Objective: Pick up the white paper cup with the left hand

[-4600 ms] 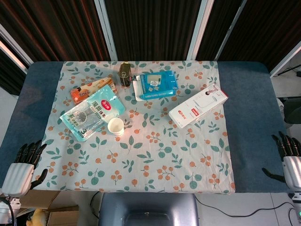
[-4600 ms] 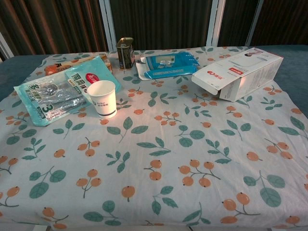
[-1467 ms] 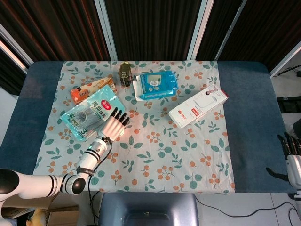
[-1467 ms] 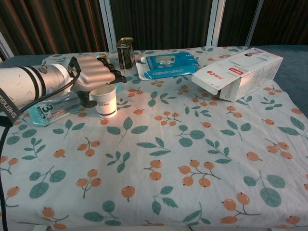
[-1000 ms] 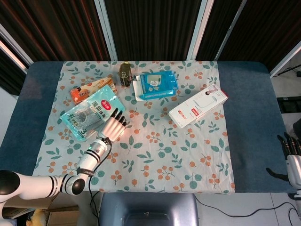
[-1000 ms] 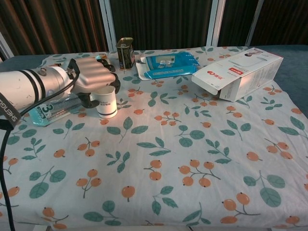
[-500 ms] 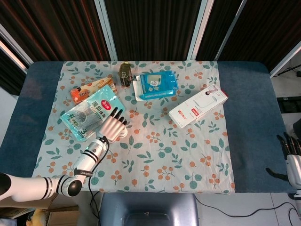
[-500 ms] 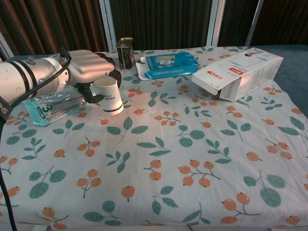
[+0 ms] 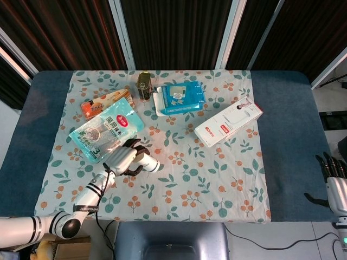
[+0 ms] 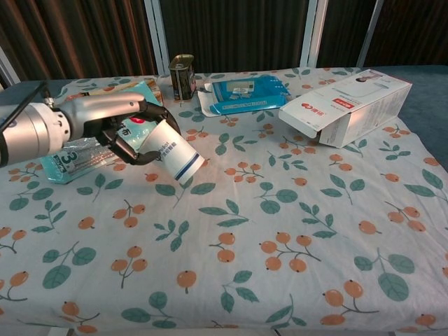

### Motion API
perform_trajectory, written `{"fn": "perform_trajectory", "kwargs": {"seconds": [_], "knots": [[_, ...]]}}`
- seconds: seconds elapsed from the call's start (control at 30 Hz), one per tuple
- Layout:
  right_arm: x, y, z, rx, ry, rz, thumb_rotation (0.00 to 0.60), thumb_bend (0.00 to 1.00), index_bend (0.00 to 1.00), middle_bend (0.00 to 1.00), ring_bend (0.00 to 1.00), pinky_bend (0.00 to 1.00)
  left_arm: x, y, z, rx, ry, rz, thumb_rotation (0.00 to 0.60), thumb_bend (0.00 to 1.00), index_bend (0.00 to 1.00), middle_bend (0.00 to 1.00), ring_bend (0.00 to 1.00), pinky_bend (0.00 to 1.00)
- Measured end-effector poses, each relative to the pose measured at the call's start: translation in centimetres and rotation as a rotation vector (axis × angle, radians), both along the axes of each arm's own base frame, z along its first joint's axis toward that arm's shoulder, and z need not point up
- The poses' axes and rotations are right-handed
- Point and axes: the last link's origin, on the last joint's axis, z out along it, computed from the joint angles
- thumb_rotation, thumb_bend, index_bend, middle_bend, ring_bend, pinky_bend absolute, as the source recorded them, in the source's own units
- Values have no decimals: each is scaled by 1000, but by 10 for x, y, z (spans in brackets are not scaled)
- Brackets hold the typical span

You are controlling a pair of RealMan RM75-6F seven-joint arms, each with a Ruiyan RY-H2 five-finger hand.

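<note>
Seen from the head view, the right robot hand hangs off the bench's right edge with fingers apart, holding nothing; the chest view leaves it out but shows the grip up close. There the left robot hand is wrapped around the white paper cup, fingers curled over its upper part near the rim. The cup is white with a dark band near its base and small print on its side. It is tipped steeply, base pointing right and down, just above the floral cloth, beside the teal cleaning-cloth pouch. From above, the cup juts right out of the left robot hand.
</note>
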Motion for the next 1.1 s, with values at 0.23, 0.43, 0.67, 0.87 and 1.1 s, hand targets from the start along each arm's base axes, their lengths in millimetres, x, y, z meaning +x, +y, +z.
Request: {"fn": "perform_trajectory", "kwargs": {"seconds": [0.23, 0.43, 0.67, 0.87, 1.1], "knots": [[2, 0, 2, -7, 17, 3, 600, 112, 0, 0, 0, 0, -34, -10, -11, -56, -175, 103, 600, 444, 349, 264, 0, 0], [2, 1, 1, -12, 23, 1, 600, 112, 0, 0, 0, 0, -62, -14, -19, -66, -208, 129, 600, 439, 283, 253, 0, 0], [3, 0, 1, -2, 19, 2, 600, 112, 0, 0, 0, 0, -77, -16, -21, -93, -179, 142, 600, 429, 0, 17, 0, 0], [2, 0, 1, 3, 15, 0, 600, 111, 0, 0, 0, 0, -82, -18, -18, -100, -158, 120, 600, 427, 0, 0, 0, 0], [1, 1, 2, 0, 11, -1, 600, 111, 0, 0, 0, 0, -78, -18, -10, -50, -75, 20, 600, 413, 0, 0, 0, 0]]}}
